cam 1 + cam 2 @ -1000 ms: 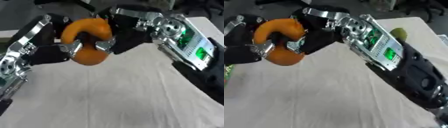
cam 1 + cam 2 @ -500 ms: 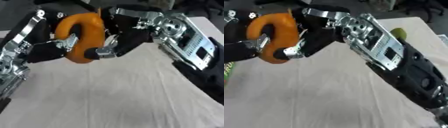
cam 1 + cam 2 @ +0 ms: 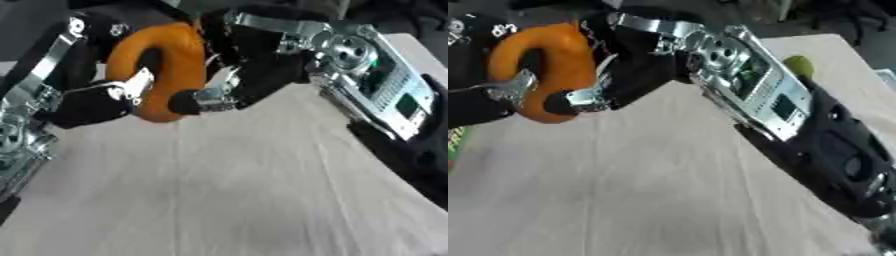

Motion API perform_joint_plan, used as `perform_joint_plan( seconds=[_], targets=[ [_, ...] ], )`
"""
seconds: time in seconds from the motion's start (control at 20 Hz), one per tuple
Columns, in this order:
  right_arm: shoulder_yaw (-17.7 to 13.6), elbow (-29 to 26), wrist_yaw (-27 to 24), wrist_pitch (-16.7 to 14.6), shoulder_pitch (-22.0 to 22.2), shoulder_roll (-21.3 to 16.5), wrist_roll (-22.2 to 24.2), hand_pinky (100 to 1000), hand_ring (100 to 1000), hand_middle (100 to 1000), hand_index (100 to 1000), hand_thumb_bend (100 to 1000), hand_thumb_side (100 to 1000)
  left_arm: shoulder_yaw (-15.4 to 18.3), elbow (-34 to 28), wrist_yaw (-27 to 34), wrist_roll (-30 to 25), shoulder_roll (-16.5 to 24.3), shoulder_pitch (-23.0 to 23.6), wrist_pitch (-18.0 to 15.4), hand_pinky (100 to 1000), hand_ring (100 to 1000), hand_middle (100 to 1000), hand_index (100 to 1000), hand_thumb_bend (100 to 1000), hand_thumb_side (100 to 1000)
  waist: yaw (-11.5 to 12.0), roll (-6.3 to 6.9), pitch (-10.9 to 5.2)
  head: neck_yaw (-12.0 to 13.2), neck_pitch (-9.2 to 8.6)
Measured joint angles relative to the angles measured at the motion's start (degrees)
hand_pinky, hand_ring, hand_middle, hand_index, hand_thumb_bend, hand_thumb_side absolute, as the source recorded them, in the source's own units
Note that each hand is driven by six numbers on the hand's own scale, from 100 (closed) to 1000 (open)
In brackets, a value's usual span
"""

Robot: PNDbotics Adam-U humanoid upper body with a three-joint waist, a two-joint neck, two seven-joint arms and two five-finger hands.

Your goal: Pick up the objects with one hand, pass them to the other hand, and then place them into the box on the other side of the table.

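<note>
Handover mid-air: both my hands on the orange curved object (image 3: 171,65).

It's held up above the white cloth-covered table (image 3: 245,190), far centre-left. My left hand (image 3: 92,102) has fingers curled round its left side; my right hand (image 3: 241,75) curls on it from the right, one fingertip against its lower end. A green round thing (image 3: 800,65) sits at the table's far right edge.

Pale cloth over our work table

We see a wrinkled off-white cloth-covered table (image 3: 245,200) filling the lower frame; beyond its far edge, along the top of the frame, lies dark grey floor (image 3: 798,22), evenly lit.
</note>
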Motion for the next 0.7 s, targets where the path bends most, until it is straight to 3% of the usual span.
perform_joint_plan(
  seconds=[0.2,0.25,0.3,0.7],
  targets=[
    [-1.40,-0.38,0.08,-0.29,0.98,-1.02,-1.59,746,774,760,832,573,285,0.39,0.01,-0.35,-0.01,1.12,0.63,-0.22,429,447,277,337,100,100,-0.03,0.04,0.00,0.05,0.00],
    [-1.80,-0.52,0.11,-0.38,1.29,-1.29,-2.02,747,777,765,833,526,293,0.49,0.01,-0.35,0.03,1.40,0.77,-0.27,429,447,277,337,100,100,-0.05,0.05,0.00,0.08,0.00],
    [-2.16,-0.54,0.19,-0.43,1.60,-1.59,-2.45,747,778,766,833,576,285,0.53,0.00,-0.35,0.07,1.61,0.96,-0.32,429,447,277,337,100,100,-0.08,0.07,0.00,0.11,0.00],
    [-4.55,-0.47,1.05,-1.09,4.22,-3.83,-5.68,748,782,773,833,582,281,0.93,-0.49,-0.35,0.27,3.24,2.09,-0.44,428,448,277,337,100,100,-0.32,0.33,0.01,0.34,0.22]
  ],
)
